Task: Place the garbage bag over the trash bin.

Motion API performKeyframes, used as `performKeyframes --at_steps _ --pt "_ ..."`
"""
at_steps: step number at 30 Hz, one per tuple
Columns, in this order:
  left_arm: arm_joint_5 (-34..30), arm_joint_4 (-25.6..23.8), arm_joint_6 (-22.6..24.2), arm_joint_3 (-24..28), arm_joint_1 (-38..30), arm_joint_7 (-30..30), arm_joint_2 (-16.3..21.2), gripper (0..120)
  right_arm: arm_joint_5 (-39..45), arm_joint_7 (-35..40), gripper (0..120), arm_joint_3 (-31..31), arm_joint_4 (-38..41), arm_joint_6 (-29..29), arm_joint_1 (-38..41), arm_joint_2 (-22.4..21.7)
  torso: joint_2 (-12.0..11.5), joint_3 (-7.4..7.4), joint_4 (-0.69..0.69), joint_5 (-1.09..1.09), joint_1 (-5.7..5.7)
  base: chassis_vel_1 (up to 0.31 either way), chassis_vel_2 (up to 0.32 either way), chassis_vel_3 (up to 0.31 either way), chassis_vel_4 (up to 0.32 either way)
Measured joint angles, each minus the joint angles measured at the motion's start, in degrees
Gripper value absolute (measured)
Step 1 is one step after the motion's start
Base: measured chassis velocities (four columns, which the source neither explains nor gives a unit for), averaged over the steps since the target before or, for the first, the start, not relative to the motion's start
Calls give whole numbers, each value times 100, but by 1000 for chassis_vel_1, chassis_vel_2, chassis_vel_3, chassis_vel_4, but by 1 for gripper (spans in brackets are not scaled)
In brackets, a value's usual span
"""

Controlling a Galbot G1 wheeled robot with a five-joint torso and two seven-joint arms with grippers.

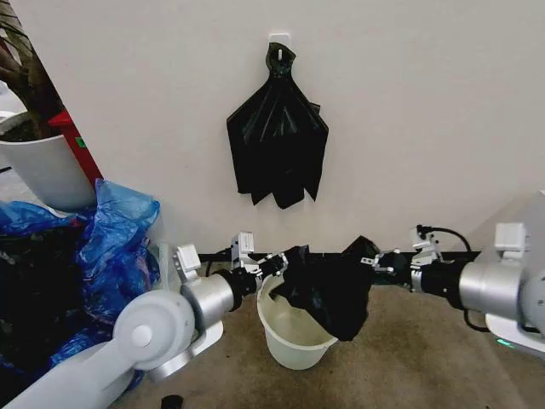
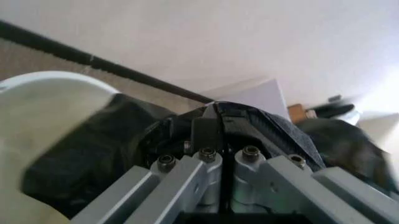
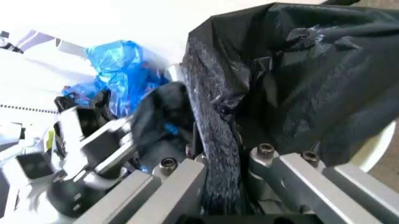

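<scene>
The trash bin point(image 1: 288, 343) is a cream-white bucket standing on the floor between my arms, close to the wall. The garbage bag point(image 1: 330, 288), thin and glossy black, hangs stretched over the bin's mouth and drapes over its right rim. My left gripper point(image 1: 279, 262) is shut on the bag's left edge, above the bin's left rim. My right gripper point(image 1: 371, 261) is shut on the bag's right edge. In the left wrist view my left gripper point(image 2: 215, 113) pinches black film beside the bin point(image 2: 44, 105). In the right wrist view the bag point(image 3: 299, 79) is bunched in my right gripper point(image 3: 221, 156).
A fan-shaped bunch of black bags point(image 1: 278, 145) hangs from a wall hook above the bin. Blue plastic bags point(image 1: 119, 243) are heaped at the left, beside a white plant pot point(image 1: 47, 170). A dark skirting strip runs along the wall's foot. Brown floor lies in front.
</scene>
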Motion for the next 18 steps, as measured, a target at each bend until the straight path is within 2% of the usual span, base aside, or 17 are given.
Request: performKeyframes --at_steps 5,8,12,13,18 --pt "224 431 -24 173 54 -268 -305 0 -606 -318 0 -783 -437 -63 100 237 0 0 0 0 0 0 0 0 0" --pt "387 464 -58 212 135 -453 -378 0 -867 -402 0 -1133 -667 -69 188 393 0 0 1 0 0 0 0 0 0" --pt "503 385 -51 147 254 -776 -389 0 -1223 -548 0 -1510 -900 -72 232 579 0 0 1 0 0 0 0 0 0" --pt "454 267 -2 21 303 -1056 -360 0 -1319 -584 0 -1644 -987 -73 240 673 0 0 1 1 0 0 0 0 0" --pt "388 44 32 -161 394 -1354 -223 0 -1353 -569 0 -1760 -1022 -63 264 730 0 0 2 1 0 0 0 0 0"
